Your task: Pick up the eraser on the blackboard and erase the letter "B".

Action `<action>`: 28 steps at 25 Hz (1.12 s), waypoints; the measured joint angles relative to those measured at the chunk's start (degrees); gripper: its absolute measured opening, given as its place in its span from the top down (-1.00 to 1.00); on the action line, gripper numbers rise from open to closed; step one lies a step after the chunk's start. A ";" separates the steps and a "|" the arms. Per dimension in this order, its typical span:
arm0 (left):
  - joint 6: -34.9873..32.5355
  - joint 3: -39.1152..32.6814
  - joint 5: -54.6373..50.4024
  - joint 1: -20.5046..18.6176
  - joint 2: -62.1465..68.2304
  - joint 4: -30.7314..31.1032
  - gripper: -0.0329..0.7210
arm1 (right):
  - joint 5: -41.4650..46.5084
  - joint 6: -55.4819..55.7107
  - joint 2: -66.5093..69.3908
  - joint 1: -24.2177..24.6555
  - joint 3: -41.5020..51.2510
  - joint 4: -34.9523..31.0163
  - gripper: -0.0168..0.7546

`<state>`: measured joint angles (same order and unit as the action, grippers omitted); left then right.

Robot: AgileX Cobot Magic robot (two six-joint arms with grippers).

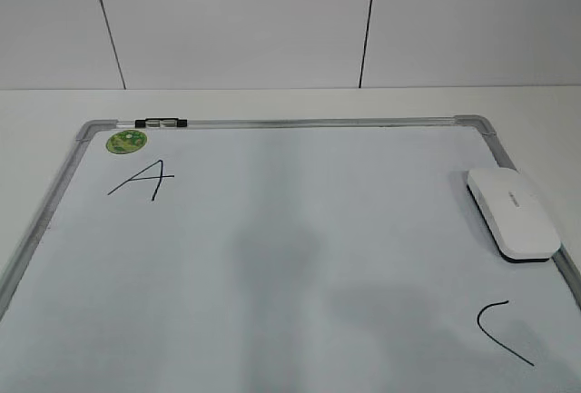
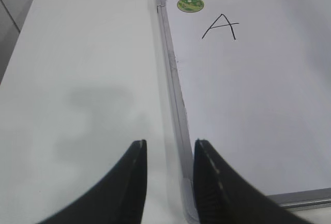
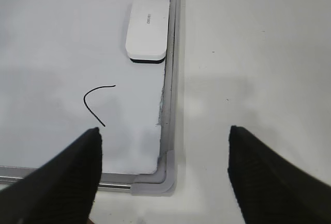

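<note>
The blackboard [image 1: 272, 257] is a white board in a silver-grey frame, lying flat on the table. The white eraser [image 1: 513, 213] lies on it by the right frame edge, and also shows in the right wrist view [image 3: 148, 30]. No letter "B" shows in any view. A black "A" [image 1: 143, 180] is at the far left and a curved "C" [image 1: 499, 329] at the near right. My left gripper [image 2: 170, 149] is open and empty over the board's near left frame edge [image 2: 178, 110]. My right gripper [image 3: 164, 136] is wide open and empty above the near right corner [image 3: 160, 180], short of the eraser.
A round green sticker [image 1: 126, 142] and a black clip [image 1: 162, 122] sit at the board's far left corner. White table [image 2: 77, 79] surrounds the board on the left and on the right [image 3: 248, 53]. A panelled white wall stands behind.
</note>
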<state>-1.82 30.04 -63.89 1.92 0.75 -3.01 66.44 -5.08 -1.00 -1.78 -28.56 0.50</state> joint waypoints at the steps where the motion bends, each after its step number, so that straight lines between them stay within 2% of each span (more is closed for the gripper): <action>1: 0.00 0.00 0.00 0.00 0.00 0.00 0.29 | 0.00 0.00 0.00 0.00 0.00 0.00 -0.56; 28: 0.00 0.00 0.13 0.00 0.00 0.00 0.29 | 0.00 0.00 0.00 0.00 0.00 0.00 -0.56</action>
<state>-1.82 30.04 -63.76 1.92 0.75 -3.01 66.44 -5.08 -1.00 -1.78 -28.56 0.50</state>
